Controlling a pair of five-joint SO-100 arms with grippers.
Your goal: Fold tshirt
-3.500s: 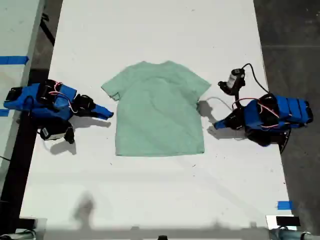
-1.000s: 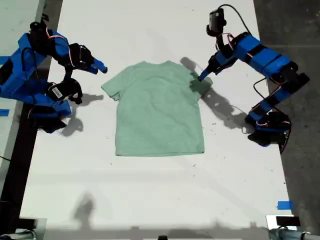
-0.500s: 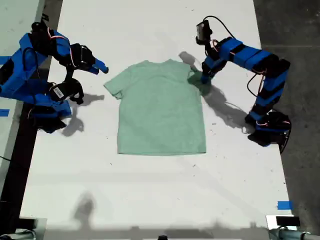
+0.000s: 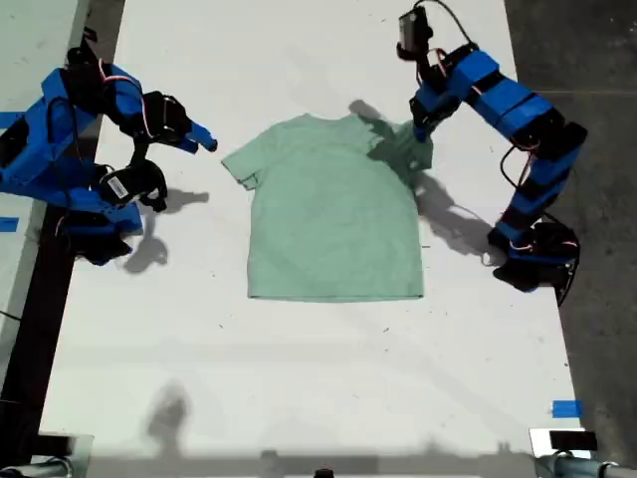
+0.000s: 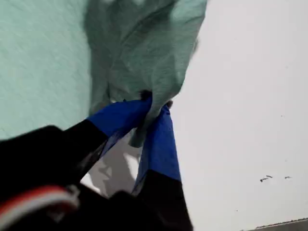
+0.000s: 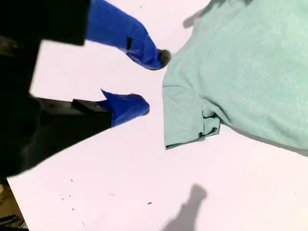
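Mint-green cotton, the tshirt (image 4: 333,214), is seen flat on the white tabletop (image 4: 299,378), shifted toward the exterior view's right since a second ago. Its sleeve at the exterior view's upper right is now lifted and bunched, pinched in the closed first pincer (image 5: 151,108), so the first fold is judged begun. The second pincer (image 6: 142,79) is held open, empty, just beside the other sleeve. No brand, label or writing can be read.
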